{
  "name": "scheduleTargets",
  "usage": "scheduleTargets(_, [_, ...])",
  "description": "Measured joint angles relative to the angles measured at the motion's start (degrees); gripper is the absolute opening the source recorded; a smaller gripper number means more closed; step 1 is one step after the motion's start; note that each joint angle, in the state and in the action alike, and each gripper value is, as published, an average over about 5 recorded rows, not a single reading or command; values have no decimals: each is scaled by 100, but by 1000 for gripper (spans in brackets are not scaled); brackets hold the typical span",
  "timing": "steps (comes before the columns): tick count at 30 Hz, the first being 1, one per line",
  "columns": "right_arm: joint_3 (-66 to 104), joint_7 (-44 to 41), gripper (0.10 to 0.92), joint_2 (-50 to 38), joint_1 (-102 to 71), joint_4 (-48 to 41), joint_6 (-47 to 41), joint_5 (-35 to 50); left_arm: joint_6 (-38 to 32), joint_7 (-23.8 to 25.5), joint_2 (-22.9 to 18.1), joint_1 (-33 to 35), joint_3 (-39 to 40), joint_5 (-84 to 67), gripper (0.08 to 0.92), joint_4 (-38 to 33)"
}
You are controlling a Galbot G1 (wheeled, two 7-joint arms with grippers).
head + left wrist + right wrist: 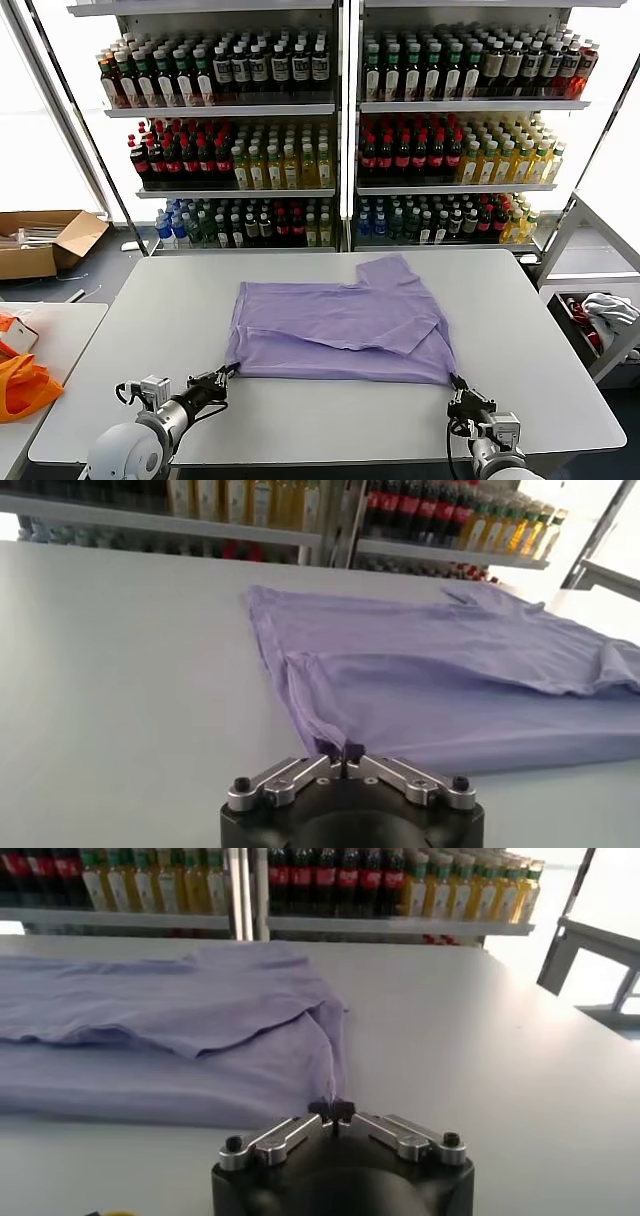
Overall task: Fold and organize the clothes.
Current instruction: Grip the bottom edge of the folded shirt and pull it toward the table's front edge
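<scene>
A lavender T-shirt [340, 325] lies partly folded on the grey table [150, 320], plain side up, one sleeve pointing to the far right. My left gripper [226, 376] is shut on the shirt's near left corner [325, 742]. My right gripper [457, 386] is shut on the shirt's near right corner [331, 1098]. Both corners are held low at the table surface. The shirt spreads away from each gripper in the left wrist view [450, 670] and the right wrist view [170, 1028].
Shelves of drink bottles [330, 130] stand behind the table. A side table at the left holds an orange plastic bag [22, 385]. A cardboard box [45, 240] sits on the floor at the far left. A bin with white-and-red fabric [600, 315] stands at the right.
</scene>
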Motion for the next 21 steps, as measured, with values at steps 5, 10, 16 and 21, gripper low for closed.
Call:
scheduleTargets(5, [18,-99,106,42,-531,358,91,-151,15,16,-12,655,-320,-23,84,-467])
scheduleTargets(10, [34,-137,106,27,-900,605,123,-268,19,49,13,1352,-689,-29,84,-860])
scheduleTargets(16, [126,-126,132,-7,-1111,795,63,-289,25,94,65,1864,-1067,3,97,-1163])
scheduleTargets(21, [287,-159,266,-62,-1116,837,8,-131,27,167,102,2053,-1282,32,218,-1324])
